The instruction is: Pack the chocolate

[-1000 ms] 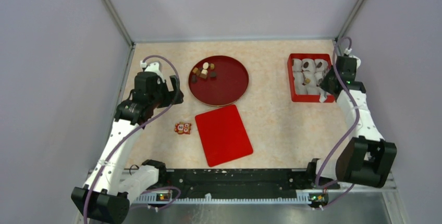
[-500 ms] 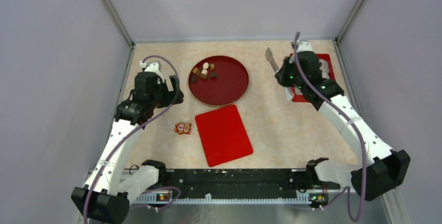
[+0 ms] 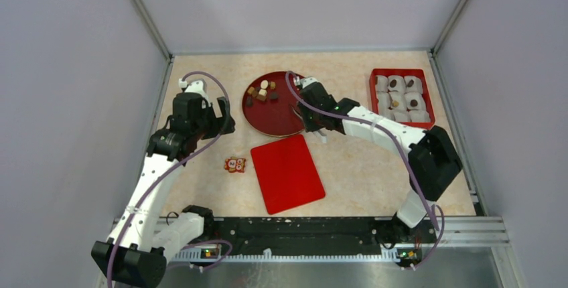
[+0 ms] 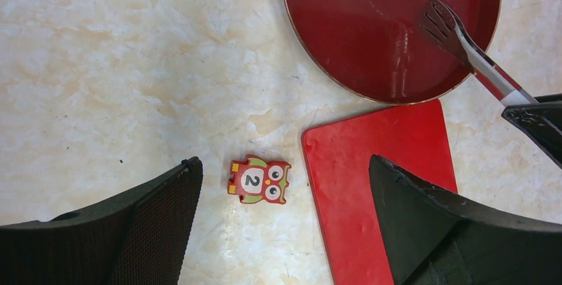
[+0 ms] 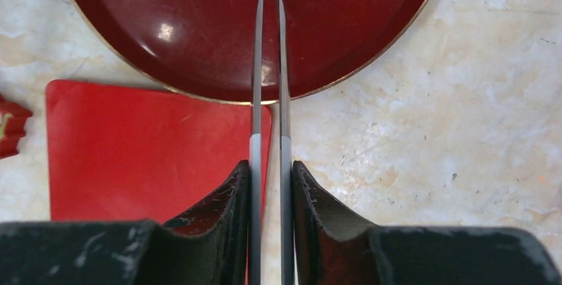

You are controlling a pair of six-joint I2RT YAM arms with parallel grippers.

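Clamped in my right gripper [image 5: 268, 179] is a pair of tongs [image 5: 257, 66], the fingers pinched narrow on the handle. The two blades run close and parallel out over the round red tray [image 3: 295, 110]. Their tips leave the top of my wrist view, and in the left wrist view the tong head hangs over the tray's right part with nothing in it.

My left gripper [image 4: 283, 164] is spread wide and holds nothing. It hovers above the table [image 3: 362, 161], left of the tray and behind the little owl packet [image 4: 259, 181].

Loose chocolate [image 3: 262, 92] sits clustered at the far left of the tray, well apart from the tong head. At the far right, the red box [image 3: 373, 100] holds white paper cups [image 3: 395, 97], and some of them show a dark piece inside.

I judge these pieces to be very light, hard and smooth, so they may squirt out of the blades or get scuffed if I squeeze hard. I would single out a piece at the edge of the cluster. I would set one blade tip on each side of its middle, close only until it is held, and carry it level to the box.
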